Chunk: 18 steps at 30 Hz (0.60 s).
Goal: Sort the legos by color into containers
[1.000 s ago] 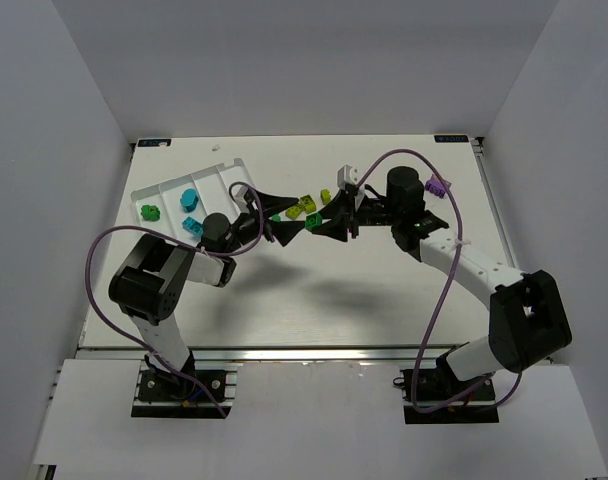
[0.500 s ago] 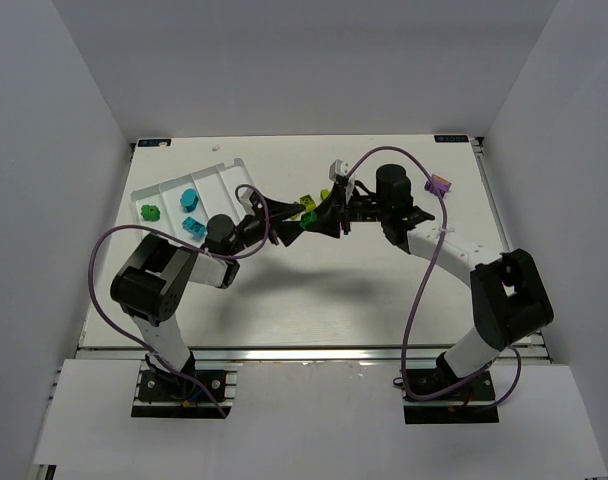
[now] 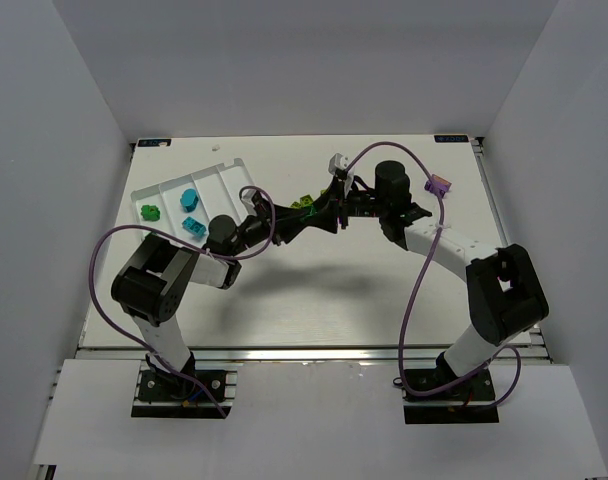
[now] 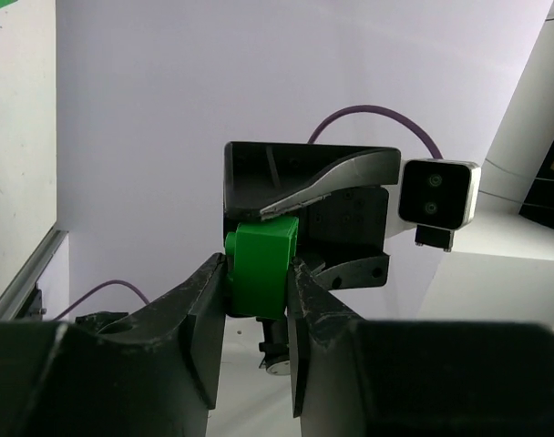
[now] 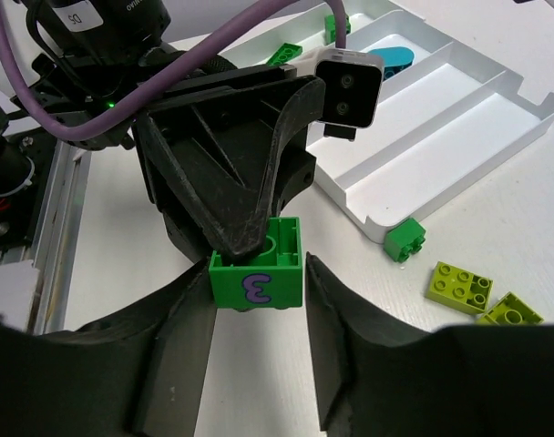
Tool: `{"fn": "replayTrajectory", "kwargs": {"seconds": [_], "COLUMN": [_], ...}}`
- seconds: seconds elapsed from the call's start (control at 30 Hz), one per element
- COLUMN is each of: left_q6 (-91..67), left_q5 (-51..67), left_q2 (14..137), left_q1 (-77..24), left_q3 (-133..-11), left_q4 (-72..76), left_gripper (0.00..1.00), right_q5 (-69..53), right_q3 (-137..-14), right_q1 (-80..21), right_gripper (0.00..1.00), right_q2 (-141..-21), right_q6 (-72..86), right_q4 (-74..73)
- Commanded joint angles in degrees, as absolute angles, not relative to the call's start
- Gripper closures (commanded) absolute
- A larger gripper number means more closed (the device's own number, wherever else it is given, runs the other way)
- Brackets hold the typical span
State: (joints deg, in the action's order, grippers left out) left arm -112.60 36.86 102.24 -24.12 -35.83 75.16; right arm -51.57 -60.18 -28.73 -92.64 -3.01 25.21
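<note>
Top external: left gripper (image 3: 287, 222) and right gripper (image 3: 322, 214) meet tip to tip above the table (image 3: 364, 300), right of the white tray (image 3: 224, 172); what they share is hard to make out there. Left wrist: the left fingers pinch a green brick (image 4: 261, 267). Right wrist: the right fingers are opening around that brick, letting it go; yellow-green bricks (image 5: 459, 284) lie loose near the tray.
</note>
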Motion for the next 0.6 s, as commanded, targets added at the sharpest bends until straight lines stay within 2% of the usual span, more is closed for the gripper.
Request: {"fn": "replayTrajectory", "kwargs": {"seconds": [0.0,0.07,0.13,0.17,0.23,0.27,0.37,0.47,0.57], "left_q6": [-111.45,-111.27,-111.09,-111.09,-111.01,-110.92,-108.82,-99.62,-74.62], "left_q5": [37.53,37.27,37.18,37.26,37.61,37.88,39.37,43.23,42.38], "left_q2": [100.20,100.55,101.16,101.34,101.60,101.60,99.07,94.50,84.75], "left_q1": [-24.70,-24.70,-24.70,-24.70,-24.26,-23.82,-20.05,-15.39,-11.43], "left_q3": [-37.53,-37.88,-38.49,-38.84,-39.37,-39.72,-38.94,-39.11,-43.31], "left_q4": [103.97,103.89,103.97,103.97,103.71,103.45,99.34,83.12,41.19], "left_gripper": [0.81,0.87,0.88,0.90,0.92,0.97,0.99,1.00,1.00], "right_q5": [-51.24,-51.33,-51.50,-51.42,-50.11,-49.05,-44.92,-43.68,-45.61], "right_q3": [-61.44,-60.65,-60.12,-59.68,-59.50,-59.41,-58.71,-58.01,-58.01], "right_q1": [-29.00,-29.00,-29.00,-29.00,-29.00,-28.92,-27.87,-25.85,-23.04], "right_gripper": [0.50,0.48,0.46,0.41,0.13,0.10,0.11,0.11,0.11], "right_q2": [-92.37,-91.76,-91.06,-90.79,-89.92,-89.48,-87.28,-85.35,-84.11], "right_q6": [-2.72,-2.99,-3.51,-3.69,-4.30,-5.00,-7.38,-10.36,-12.30], "right_q4": [26.19,26.19,26.02,25.84,24.36,23.39,20.48,16.02,11.27]}}
